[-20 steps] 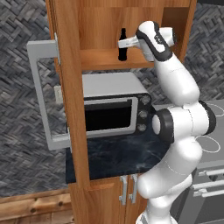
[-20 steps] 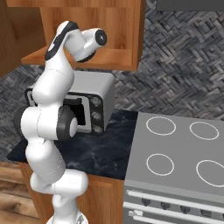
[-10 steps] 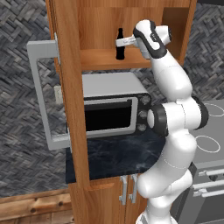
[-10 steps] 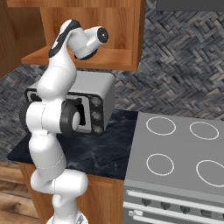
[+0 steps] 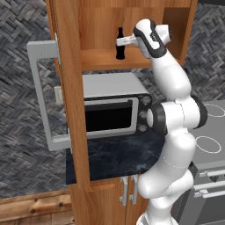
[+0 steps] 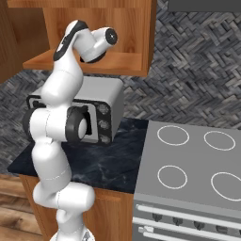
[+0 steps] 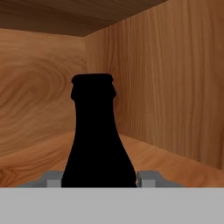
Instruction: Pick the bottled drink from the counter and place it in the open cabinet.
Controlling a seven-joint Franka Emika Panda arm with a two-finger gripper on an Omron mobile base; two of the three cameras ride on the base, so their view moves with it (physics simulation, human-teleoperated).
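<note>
**Setting the bottle down on the cabinet shelf**

At the left of the left base view, the open cabinet's medium-brown wooden door [image 5: 70, 101] stands swung out toward the camera, its large grey bar handle [image 5: 41, 94] jutting toward the frame's left edge. Just right of the door, in the upper middle, the small black cola-style bottled drink [image 5: 120, 44] stands upright inside the medium-brown wooden open cabinet [image 5: 176, 30], its base at or just above the shelf board [image 5: 101, 60]; whether it already touches the wood cannot be told. The gripper [image 5: 124, 41] reaches in from the right at mid-bottle height and is clamped on the bottle's body. In the hand view the bottle's neck and shoulders rise at centre frame, with the grey fingertips [image 7: 148, 178] pressed against either side of its lower curve.

Below the shelf sit the silver microwave [image 5: 112, 110] and the black-blue marbled stone counter [image 5: 114, 160]. To the right lies the grey stovetop [image 6: 188, 164].

The step in hand appears to be the placing itself. To do it well, the arm should lower the bottle straight down until its base rests flat, keeping it vertical. Only then should the fingers part, evenly. The withdrawal should run straight back along the reach, toward the right of the left base view, so neither finger catches the curved body. The bottle is narrow and tall, so a sideways nudge could topple it.
</note>
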